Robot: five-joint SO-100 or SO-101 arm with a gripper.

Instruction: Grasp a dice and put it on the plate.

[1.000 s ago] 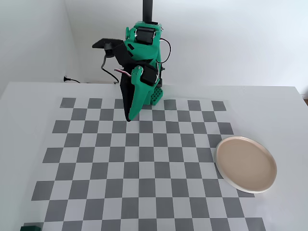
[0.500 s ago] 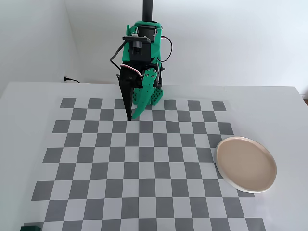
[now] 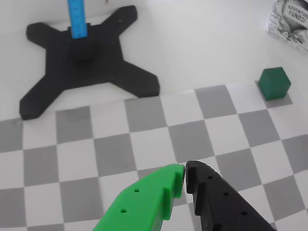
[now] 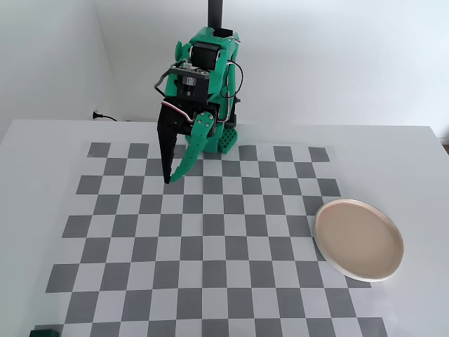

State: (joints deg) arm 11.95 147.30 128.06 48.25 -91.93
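Wrist view: gripper (image 3: 185, 172) has its fingertips pinched nearly together, holding nothing. The dice (image 3: 274, 83) sits well off, up and right of the tips.

Fixed view: gripper (image 4: 170, 180) points down at the checkerboard (image 4: 210, 239), dice (image 4: 46, 331) far below-left, plate (image 4: 359, 239) far right.

You have open checkerboard (image 4: 210, 246) all the way from the hand (image 4: 170, 180) to the plate (image 4: 359, 239); nothing stands on those squares in the fixed view. The plate sits low at the right edge of the board, with bare white bench (image 4: 414, 175) around it. The dice (image 4: 45, 331) lies at the near left corner, on the board's corner square, with free squares between it and the hand. In the wrist view, a black cross-shaped stand base (image 3: 84, 60) with a blue post (image 3: 76, 18) stands beyond the board, well apart from the dice (image 3: 274, 83), and a printed box (image 3: 288, 21) stands near it.
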